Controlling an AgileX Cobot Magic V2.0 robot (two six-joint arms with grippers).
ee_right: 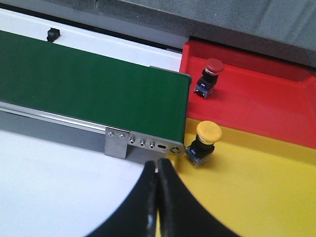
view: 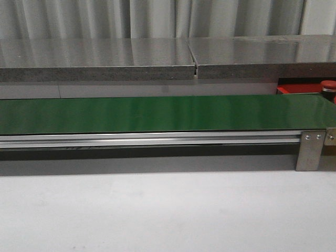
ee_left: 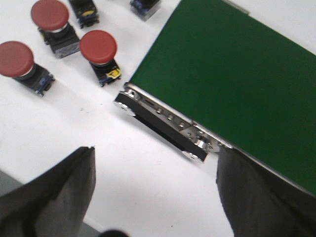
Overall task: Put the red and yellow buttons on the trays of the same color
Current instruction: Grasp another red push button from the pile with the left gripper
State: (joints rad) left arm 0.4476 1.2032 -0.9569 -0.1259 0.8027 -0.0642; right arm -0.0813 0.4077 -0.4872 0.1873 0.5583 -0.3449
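In the left wrist view three red buttons (ee_left: 98,47), (ee_left: 50,15), (ee_left: 16,59) stand on the white table beside the end of the green belt (ee_left: 237,79). My left gripper (ee_left: 155,182) is open and empty above the bare table, short of them. In the right wrist view one red button (ee_right: 213,66) lies on the red tray (ee_right: 266,103) and a yellow button (ee_right: 208,132) lies on the yellow tray (ee_right: 256,192). My right gripper (ee_right: 158,165) is shut and empty at the yellow tray's edge by the belt's end. In the front view the red tray (view: 294,89) and a red button (view: 328,84) show at the far right.
The green belt (view: 157,113) spans the front view with a metal bracket (view: 311,149) at its right end. A grey ledge (view: 157,58) runs behind it. More button bodies (ee_left: 84,12) lie further off in the left wrist view. A small black part (ee_right: 53,34) sits behind the belt.
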